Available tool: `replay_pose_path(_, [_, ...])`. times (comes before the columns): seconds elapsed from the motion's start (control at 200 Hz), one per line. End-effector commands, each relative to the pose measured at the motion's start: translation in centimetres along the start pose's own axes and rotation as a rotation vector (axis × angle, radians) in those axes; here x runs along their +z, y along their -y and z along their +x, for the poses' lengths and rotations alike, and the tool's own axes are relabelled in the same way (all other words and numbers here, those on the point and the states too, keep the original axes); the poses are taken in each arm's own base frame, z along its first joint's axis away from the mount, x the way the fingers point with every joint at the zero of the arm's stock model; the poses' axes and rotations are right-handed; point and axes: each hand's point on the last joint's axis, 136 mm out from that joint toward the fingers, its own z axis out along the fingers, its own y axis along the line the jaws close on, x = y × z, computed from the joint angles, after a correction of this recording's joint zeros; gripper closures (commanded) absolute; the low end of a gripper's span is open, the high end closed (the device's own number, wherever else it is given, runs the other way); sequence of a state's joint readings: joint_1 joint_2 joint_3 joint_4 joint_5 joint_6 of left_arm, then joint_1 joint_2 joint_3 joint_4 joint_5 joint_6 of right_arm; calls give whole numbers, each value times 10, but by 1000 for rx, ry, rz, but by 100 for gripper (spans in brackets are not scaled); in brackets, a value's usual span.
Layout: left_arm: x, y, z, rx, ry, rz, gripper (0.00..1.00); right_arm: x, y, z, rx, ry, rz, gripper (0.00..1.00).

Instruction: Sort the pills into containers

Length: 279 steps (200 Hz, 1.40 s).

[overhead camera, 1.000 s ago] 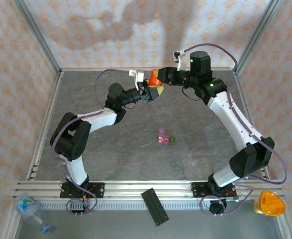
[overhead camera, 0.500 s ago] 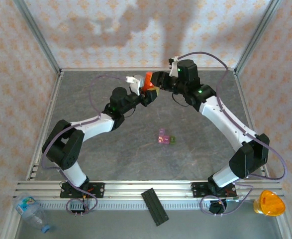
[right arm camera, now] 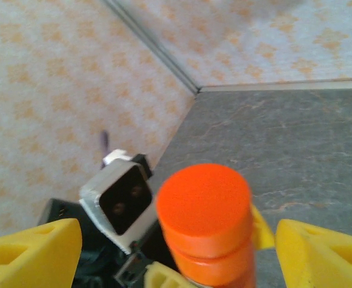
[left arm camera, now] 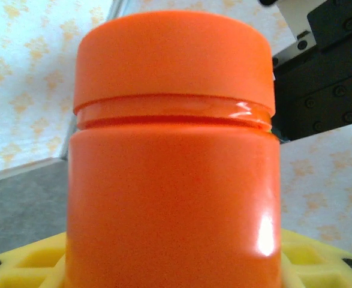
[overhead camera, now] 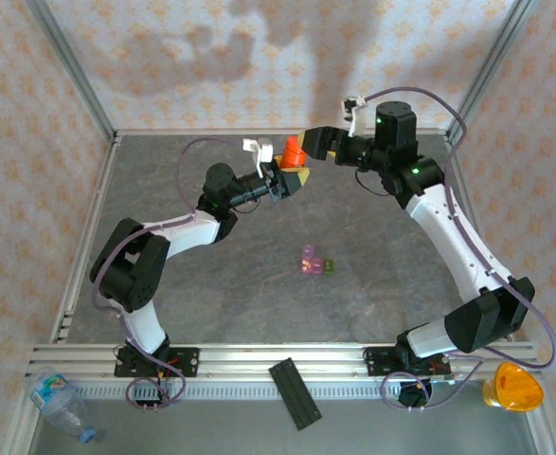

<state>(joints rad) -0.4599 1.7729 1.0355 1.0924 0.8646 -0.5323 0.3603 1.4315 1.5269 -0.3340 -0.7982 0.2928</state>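
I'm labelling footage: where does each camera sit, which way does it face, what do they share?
Top external: above, behind the bases, looking down at the table; both arms meet at the orange bottle.
Left wrist: faces the bottle side-on; left gripper holds it.
Right wrist: looks down on its cap; right gripper open around it.
All share the bottle.

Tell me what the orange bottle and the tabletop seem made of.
The orange bottle looks like plastic, opaque and glossy: a bright highlight sits on its smooth wall, and the cap looks moulded. The tabletop is a grey stone-look surface with pale veining, matte; real stone or printed sheet cannot be told.
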Motion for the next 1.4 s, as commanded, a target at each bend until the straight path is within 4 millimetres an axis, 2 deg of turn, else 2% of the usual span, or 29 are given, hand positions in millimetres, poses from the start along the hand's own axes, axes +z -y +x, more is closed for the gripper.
replay_pose_path(0.0, [5, 30, -26, 21, 41, 143, 100, 1, -18, 2, -49, -53, -86, 17])
replay_pose_path(0.29, [6, 31, -24, 14, 38, 148, 100, 18, -20, 8, -39, -92, -108, 19])
replay_pose_path(0.385, [7, 32, -24, 13, 36, 151, 100, 21, -19, 12, -36, -102, -105, 25])
replay_pose_path(0.535, [8, 32, -24, 12, 34, 154, 100, 24, -17, 15, -31, -112, -97, 43])
replay_pose_path(0.601, [8, 32, -23, 10, 32, 154, 100, 25, -16, 16, -26, -119, -95, 46])
replay_pose_path(0.716, [8, 32, -23, 7, 30, 157, 100, 27, -17, 19, -25, -133, -102, 45])
replay_pose_path(0.771, [9, 33, -22, 6, 27, 161, 100, 29, -17, 20, -26, -137, -99, 41])
replay_pose_path(0.831, [9, 34, -22, 6, 25, 163, 100, 30, -16, 19, -29, -135, -92, 32])
replay_pose_path(0.896, [8, 33, -22, 5, 26, 161, 100, 30, -16, 18, -30, -132, -90, 32])
replay_pose_path(1.046, [9, 34, -22, 5, 25, 164, 100, 32, -16, 18, -25, -134, -94, 44])
replay_pose_path(1.236, [10, 33, -22, 4, 26, 160, 100, 32, -15, 20, -14, -133, -91, 70])
replay_pose_path(1.391, [9, 25, -20, 28, 31, 106, 100, 37, -12, 26, 16, -115, -46, 75])
